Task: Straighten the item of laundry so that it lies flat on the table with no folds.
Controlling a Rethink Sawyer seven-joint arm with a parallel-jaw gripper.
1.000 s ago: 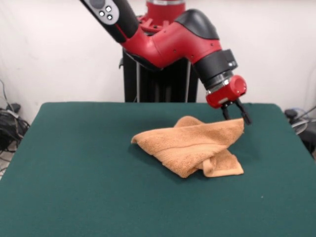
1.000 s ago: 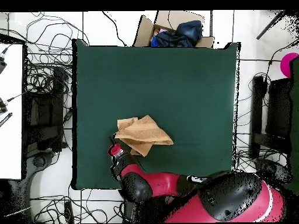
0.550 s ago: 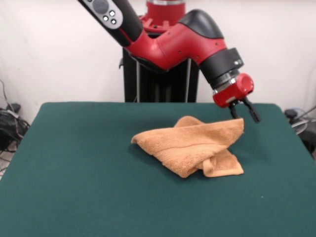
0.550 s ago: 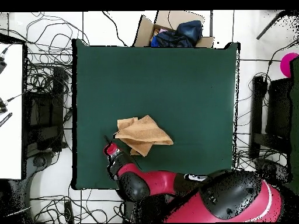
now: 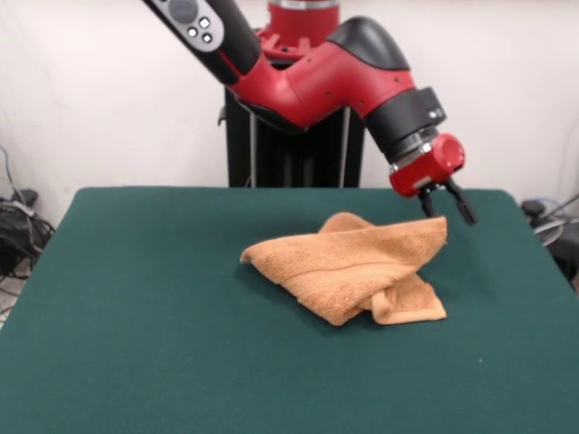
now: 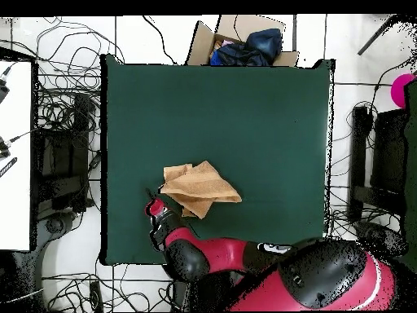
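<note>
Green felt tabletop (image 5: 136, 298) carries the towel (image 5: 348, 267), folded over itself in a crumpled heap just below and beside the end effector (image 5: 447, 204), which hovers empty with fingers parted, apparently lining up on the raised corner.

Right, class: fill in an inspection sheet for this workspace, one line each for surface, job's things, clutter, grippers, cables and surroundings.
Surface: the table has a dark green top, bare apart from the towel.
Job's things: the orange-tan towel lies crumpled, with layers folded over each other; not flat.
Clutter: nothing seen on the table.
Grippers: the gripper hangs just above the towel's corner at the picture's right in the front view, jaws open, holding nothing.
Cables: many loose cables lie on the floor around the table, none on it.
Surroundings: a cardboard box holding dark cloth sits by one table edge; white wall behind the robot.
</note>
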